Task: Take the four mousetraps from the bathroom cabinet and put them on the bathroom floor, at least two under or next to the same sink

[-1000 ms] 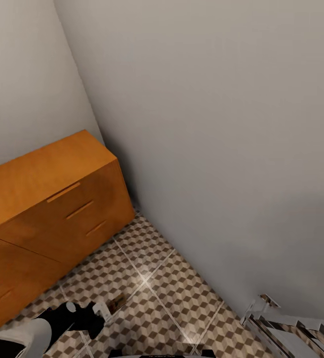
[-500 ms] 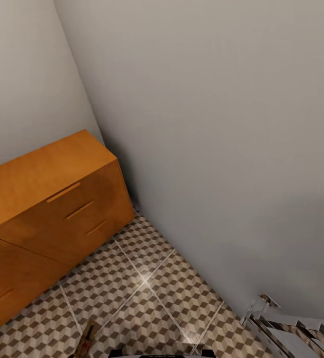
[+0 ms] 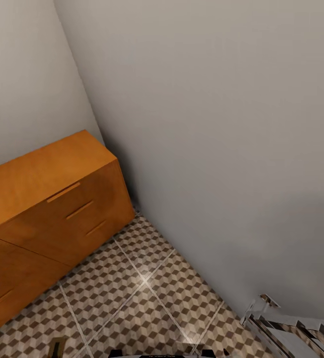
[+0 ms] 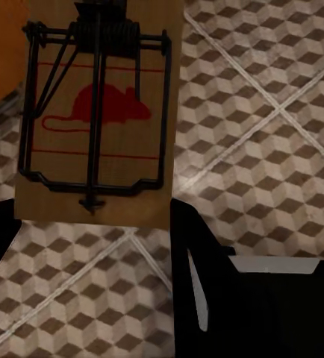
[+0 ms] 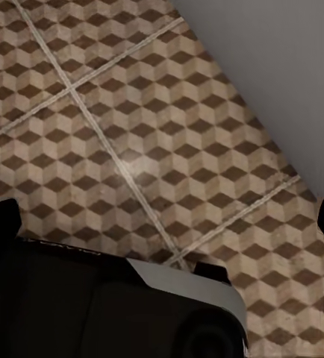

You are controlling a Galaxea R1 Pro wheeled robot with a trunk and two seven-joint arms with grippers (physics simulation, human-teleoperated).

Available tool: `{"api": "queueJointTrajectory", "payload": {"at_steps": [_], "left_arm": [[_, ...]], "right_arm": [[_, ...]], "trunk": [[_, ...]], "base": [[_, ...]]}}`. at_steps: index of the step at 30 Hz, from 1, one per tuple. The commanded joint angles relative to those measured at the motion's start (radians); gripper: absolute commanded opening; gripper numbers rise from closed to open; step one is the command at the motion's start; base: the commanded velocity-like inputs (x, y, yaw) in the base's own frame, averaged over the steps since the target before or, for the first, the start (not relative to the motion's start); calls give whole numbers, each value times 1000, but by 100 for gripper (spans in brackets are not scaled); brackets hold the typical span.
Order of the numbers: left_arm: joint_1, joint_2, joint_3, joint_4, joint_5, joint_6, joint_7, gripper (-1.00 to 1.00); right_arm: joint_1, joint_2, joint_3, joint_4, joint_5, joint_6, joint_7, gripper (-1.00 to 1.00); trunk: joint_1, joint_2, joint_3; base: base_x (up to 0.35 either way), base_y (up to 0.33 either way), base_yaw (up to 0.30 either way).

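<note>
One mousetrap (image 4: pixel 98 112) is showing in the left wrist view, its wooden slab with the red mouse print and dark wire spring lying between the dark fingers (image 4: pixel 195 276) of the left gripper (image 4: pixel 95 224). The fingers are sitting at the slab's near edge on either side, so they look clenched on it, though the contact itself is hard to make out. In the head view a small brown slab, probably the same mousetrap (image 3: pixel 57 346), is peeking in at the bottom edge over the floor (image 3: pixel 147 293), in front of the cabinet (image 3: pixel 47 209). The cabinet's drawers are all looking closed.

The right gripper (image 5: pixel 169 224) is hanging over bare tiles near the wall (image 3: pixel 206 149), with nothing between its spread fingers; it is released.

The step in hand is probably setting this trap down on the tiles. To do it well, the arm should be lowering until the slab is lying flat and just above the floor before the fingers let go, so it is not tipping or bouncing away. Something pale and chrome-trimmed (image 3: pixel 291 330) is showing at the lower right of the head view; whether it is the sink cannot be told. If it is, placing the trap beside it would be serving the task.
</note>
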Motion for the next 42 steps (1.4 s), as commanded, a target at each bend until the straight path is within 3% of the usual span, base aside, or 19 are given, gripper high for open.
{"api": "queueJointTrajectory", "payload": {"at_steps": [1, 13, 42], "left_arm": [[1, 0, -5, 4, 9, -12, -2, -100], [7, -11, -5, 4, 11, -22, 41, -100], [7, -12, -5, 4, 10, -19, 41, -100]], "right_arm": [[-1, 0, 9, -13, -7, -4, -11, 100], [-1, -32, 4, -39, -10, -53, -28, 100], [-1, -29, 7, -34, -12, -56, -57, 100]], "trunk": [[1, -2, -1], [1, -2, -1], [1, -2, -1]], "base": [[0, 0, 0], [0, 0, 0], [0, 0, 0]]}}
